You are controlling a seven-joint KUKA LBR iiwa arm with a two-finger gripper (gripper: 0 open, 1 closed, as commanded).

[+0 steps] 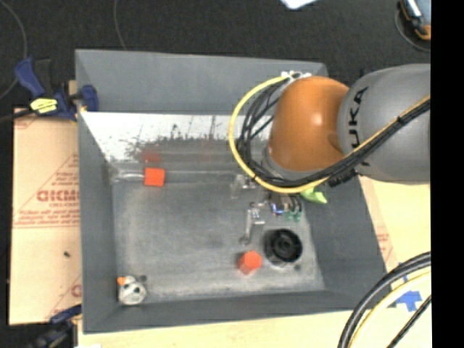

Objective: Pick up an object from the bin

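1. Bin [94,216]: grey metal, sloped walls, a few loose things on its floor.
2. My gripper [253,222]: hangs low over the floor's right half. I cannot tell whether it is open or shut.
3. Black ring [283,246]: lies flat, just right of my tip.
4. Orange block [249,262]: near the front wall, just beside the ring and closest to me, so my likely pick. I judge it light, stiff and not fragile, best pinched across two opposite flat faces.
5. Second orange block [154,176]: against the back wall, well apart.
6. Silver round thing [131,289]: front left corner.
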